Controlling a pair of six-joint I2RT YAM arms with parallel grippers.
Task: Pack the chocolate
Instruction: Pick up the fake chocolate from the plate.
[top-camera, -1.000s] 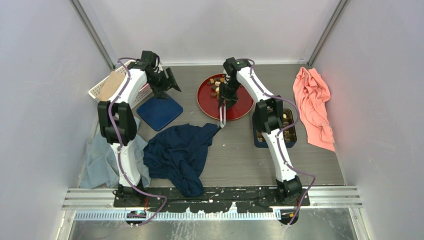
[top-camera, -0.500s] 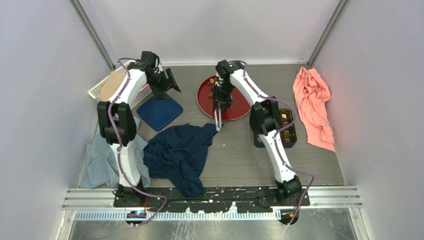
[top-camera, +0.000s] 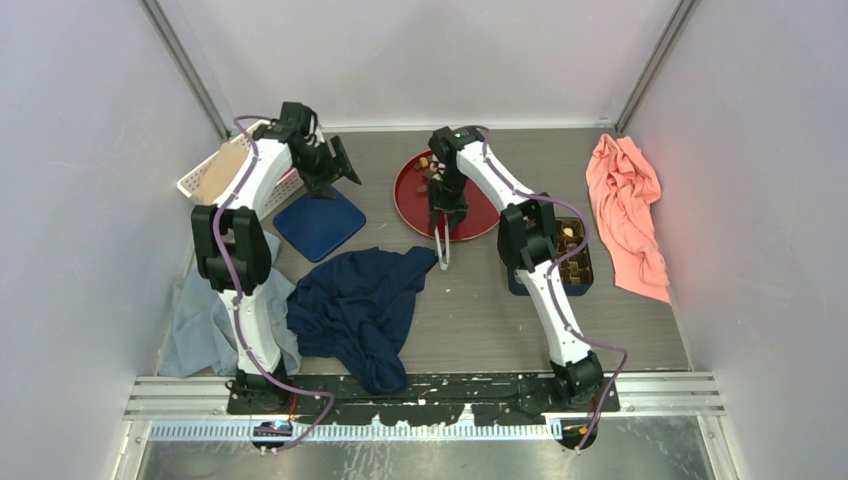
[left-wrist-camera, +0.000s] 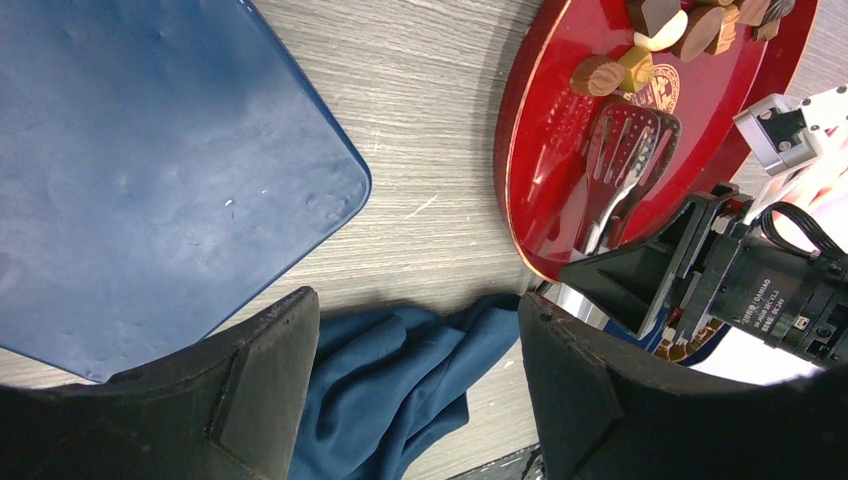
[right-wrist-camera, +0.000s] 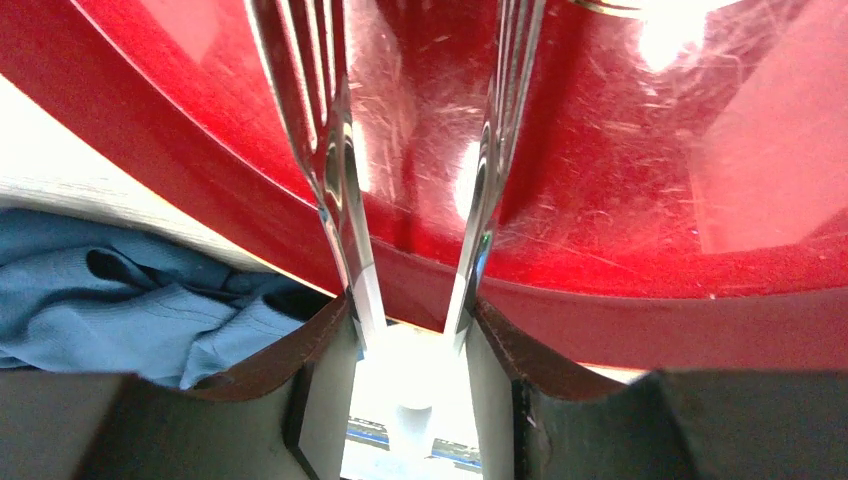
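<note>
The red tray (top-camera: 408, 195) sits mid-worktop (top-camera: 470, 300), its near rim just beside the navy cloth (top-camera: 350, 310), with bare wood between it and the blue square lid (left-wrist-camera: 150, 170). The chocolate (left-wrist-camera: 690, 25) clusters at the tray's far side, beyond the tongs (left-wrist-camera: 625, 160) clamped in the right gripper (right-wrist-camera: 410, 340). Both wrist views show the tong heads, seemingly empty. The left gripper (left-wrist-camera: 415, 380) hangs wide open, holding nothing.

My top camera looks down from above and behind the arm bases, far enough to take in the whole surface (top-camera: 470, 300). My left wrist camera faces down, over the blue lid. My right wrist camera peers past the right pincer (right-wrist-camera: 405, 345) along the tongs (right-wrist-camera: 335, 200), very near the red tray, which all three views share.
</note>
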